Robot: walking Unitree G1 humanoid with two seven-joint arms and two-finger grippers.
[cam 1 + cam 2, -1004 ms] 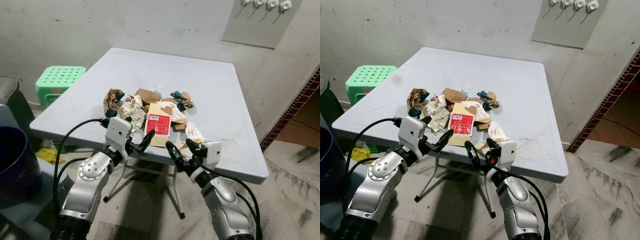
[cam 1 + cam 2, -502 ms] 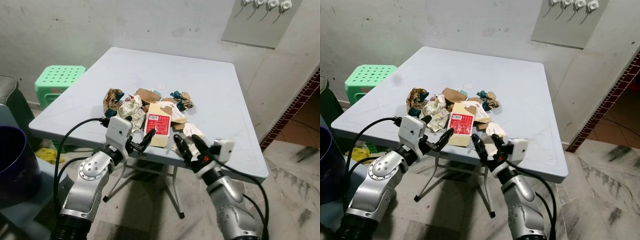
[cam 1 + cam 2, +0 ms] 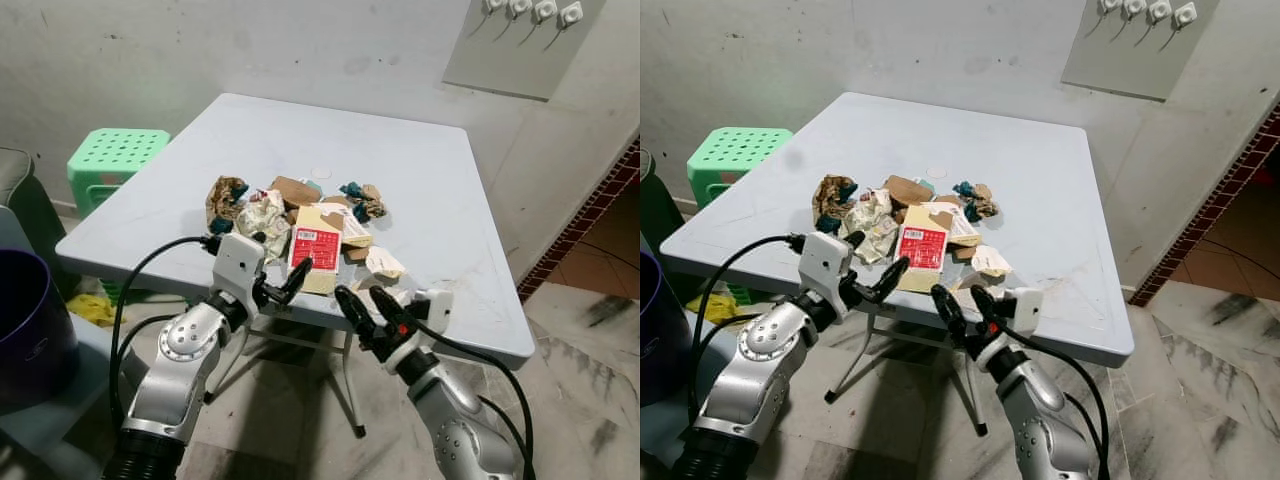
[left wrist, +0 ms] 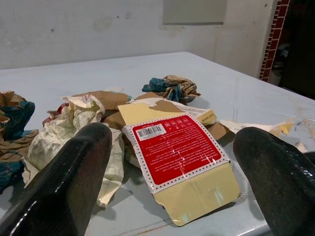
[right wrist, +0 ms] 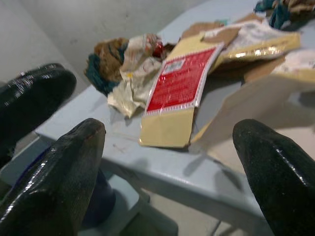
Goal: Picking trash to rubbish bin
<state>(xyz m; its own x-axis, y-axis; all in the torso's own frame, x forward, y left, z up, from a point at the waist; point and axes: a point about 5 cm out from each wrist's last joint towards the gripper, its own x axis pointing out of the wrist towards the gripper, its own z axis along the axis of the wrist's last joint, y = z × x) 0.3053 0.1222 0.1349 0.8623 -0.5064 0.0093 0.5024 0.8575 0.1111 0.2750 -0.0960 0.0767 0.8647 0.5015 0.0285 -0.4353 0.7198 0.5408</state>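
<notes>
The trash (image 3: 300, 215) lay heaped on the grey table (image 3: 420, 180) near its front edge, a flattened red carton (image 3: 315, 250) nearest. Both grippers, left (image 3: 285, 283) and right (image 3: 368, 306), hovered spread-fingered at that edge, seemingly touching nothing. A dark bin (image 3: 30, 320) stood far left.

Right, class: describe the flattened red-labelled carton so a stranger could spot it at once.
Start at the pale grey folding table and find the trash pile near its front edge. The carton lies flat at the front of it, the one piece with a red panel and barcode.
</notes>
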